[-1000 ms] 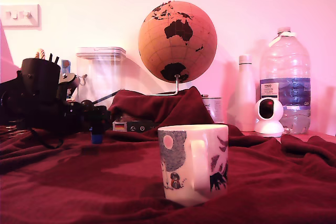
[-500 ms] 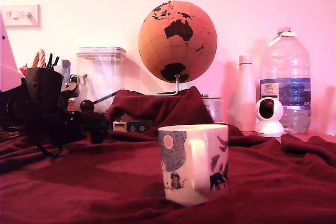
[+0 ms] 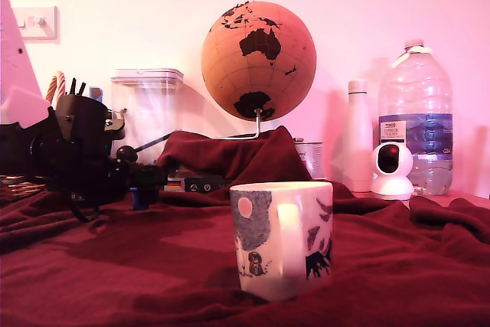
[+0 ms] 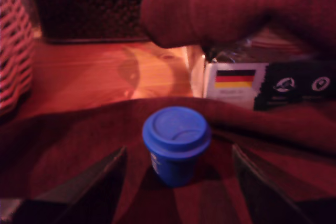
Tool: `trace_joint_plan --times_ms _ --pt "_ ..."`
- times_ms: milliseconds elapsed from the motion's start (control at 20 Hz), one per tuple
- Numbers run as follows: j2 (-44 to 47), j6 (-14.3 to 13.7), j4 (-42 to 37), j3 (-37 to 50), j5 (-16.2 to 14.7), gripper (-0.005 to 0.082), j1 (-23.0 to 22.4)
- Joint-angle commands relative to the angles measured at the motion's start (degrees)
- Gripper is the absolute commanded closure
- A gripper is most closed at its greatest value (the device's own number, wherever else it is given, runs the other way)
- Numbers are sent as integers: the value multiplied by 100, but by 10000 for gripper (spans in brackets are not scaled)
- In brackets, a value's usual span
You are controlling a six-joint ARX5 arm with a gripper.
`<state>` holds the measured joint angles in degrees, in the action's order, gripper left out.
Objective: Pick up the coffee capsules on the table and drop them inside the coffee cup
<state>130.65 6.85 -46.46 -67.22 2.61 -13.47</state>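
Note:
The coffee capsule [image 4: 176, 142] is small, dark blue and cup-shaped, and it stands upright on the dark red cloth. In the wrist view it sits between my two black fingers [image 4: 100, 182], with a gap on each side. My gripper [image 4: 178, 150] is open around it. The exterior view shows the gripper [image 3: 147, 180] at the left, low over the cloth, with the capsule [image 3: 140, 198] just under its tip. The coffee cup [image 3: 282, 239] is a white mug with a grey-blue print and a pink circle. It stands upright in the foreground, well to the exterior view's right of the gripper.
Behind the capsule, a small box with a German flag label [image 4: 236, 85] lies under a raised fold of cloth [image 3: 230, 155]. Along the back stand a clear container [image 3: 147, 109], a globe [image 3: 259, 60], a metal tin [image 3: 310, 155], a white bottle [image 3: 357, 135], a white camera [image 3: 391, 170] and a large water bottle [image 3: 417, 120].
The arm has shifted toward the exterior view's right and now sits slightly lower. The capsule, hidden half a second ago, shows again below the gripper tip in the same spot.

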Motion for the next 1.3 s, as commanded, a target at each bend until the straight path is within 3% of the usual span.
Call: trace_joint_plan --times_ms 0,200,450,1250 --pt "214 66 46 -92 138 185 -39" --pt "308 205 302 -343 608 185 -133" --pt "398 354 562 -584 979 223 -197" --pt "402 363 787 -634 1049 462 -208"
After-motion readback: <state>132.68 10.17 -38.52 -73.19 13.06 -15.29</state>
